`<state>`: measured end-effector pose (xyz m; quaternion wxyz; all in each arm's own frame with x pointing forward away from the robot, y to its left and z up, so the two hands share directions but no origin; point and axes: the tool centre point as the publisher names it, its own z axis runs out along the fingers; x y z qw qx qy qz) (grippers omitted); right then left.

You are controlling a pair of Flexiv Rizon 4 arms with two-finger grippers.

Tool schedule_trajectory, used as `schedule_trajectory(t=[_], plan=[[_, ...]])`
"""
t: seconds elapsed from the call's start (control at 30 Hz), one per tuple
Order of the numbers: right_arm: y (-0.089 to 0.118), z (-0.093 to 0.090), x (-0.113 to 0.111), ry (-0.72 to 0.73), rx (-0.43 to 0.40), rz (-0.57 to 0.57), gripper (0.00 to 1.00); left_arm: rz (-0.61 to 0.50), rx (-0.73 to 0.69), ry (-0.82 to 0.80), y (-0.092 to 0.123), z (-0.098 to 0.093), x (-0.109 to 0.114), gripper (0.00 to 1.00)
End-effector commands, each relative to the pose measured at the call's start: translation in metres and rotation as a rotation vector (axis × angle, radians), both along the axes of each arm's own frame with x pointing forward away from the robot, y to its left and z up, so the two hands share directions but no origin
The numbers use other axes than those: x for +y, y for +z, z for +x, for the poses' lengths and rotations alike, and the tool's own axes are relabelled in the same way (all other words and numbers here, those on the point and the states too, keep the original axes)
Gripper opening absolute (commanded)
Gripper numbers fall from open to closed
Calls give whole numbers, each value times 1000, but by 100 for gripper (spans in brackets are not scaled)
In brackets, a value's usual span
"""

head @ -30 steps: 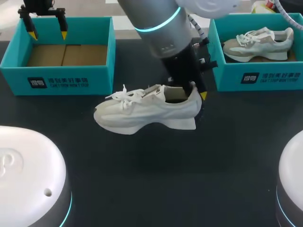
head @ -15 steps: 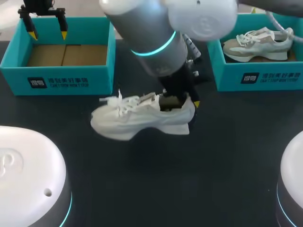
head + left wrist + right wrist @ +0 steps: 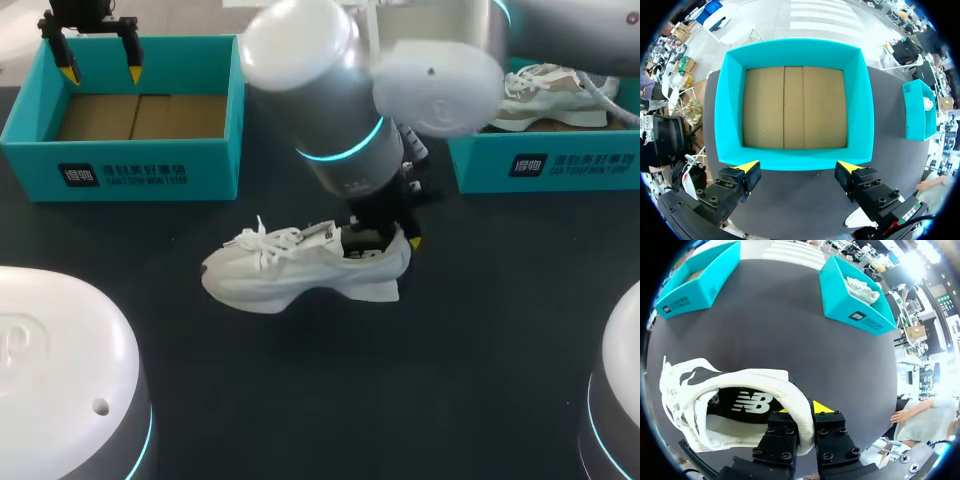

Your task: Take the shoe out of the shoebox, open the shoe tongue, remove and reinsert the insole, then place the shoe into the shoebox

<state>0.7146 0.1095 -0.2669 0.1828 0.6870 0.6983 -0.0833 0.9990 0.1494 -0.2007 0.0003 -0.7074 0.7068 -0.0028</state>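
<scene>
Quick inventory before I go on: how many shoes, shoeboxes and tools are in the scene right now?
Shoes: 2, the white shoe above the table, its heel pinched in the right tool, and a second shoe in the right shoebox.
Shoeboxes: 2, that one and the left shoebox, which holds no shoe.
Tools: 2, the left tool open above the left shoebox.
Total: 6.

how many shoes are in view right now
2. A white lace-up sneaker hangs above the black table, its heel collar pinched by the right end effector. A second pale sneaker lies in the right-hand teal shoebox, partly hidden behind the right arm.
</scene>
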Motion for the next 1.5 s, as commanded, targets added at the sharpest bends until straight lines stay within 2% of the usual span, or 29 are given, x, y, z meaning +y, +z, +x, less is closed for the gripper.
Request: schedule_trajectory(t=[0.03, 0.07, 0.3, 0.57, 0.9, 0.93, 0.97, 1.0, 1.07, 1.33, 1.47, 1.5], plan=[[-15, 1, -1, -6, -1, -1, 0, 1, 1, 0, 0, 0, 0, 100], [-26, 3, -4, -1, -12, -10, 0, 1, 1, 0, 0, 0, 0, 100], [-50, 8, -15, 7, -12, -19, 0, 1, 1, 0, 0, 0, 0, 100], [-79, 13, -19, -11, -9, 27, 0, 1, 1, 0, 0, 0, 0, 100], [-100, 13, -22, -8, 8, 47, 0, 1, 1, 0, 0, 0, 0, 100], [-100, 13, -23, -8, 10, 50, 11, 1, 1, 0, 0, 0, 0, 100], [-100, 13, -23, -8, 12, 51, 43, 1, 1, 0, 0, 0, 0, 100], [-97, 14, -24, -4, 11, 51, 87, 1, 1, 0, 0, 0, 0, 100], [-93, 15, -24, 11, 12, 63, 100, 1, 1, 0, 0, 0, 0, 100], [-61, 18, -18, 103, 12, 96, 100, 1, 1, 0, 0, 0, 0, 100], [-40, 17, -10, 265, 35, 126, 100, 1, 1, 0, 0, 0, 0, 100], [-33, 17, -7, 359, 55, 138, 100, 1, 1, 0, 0, 0, 0, 100]])
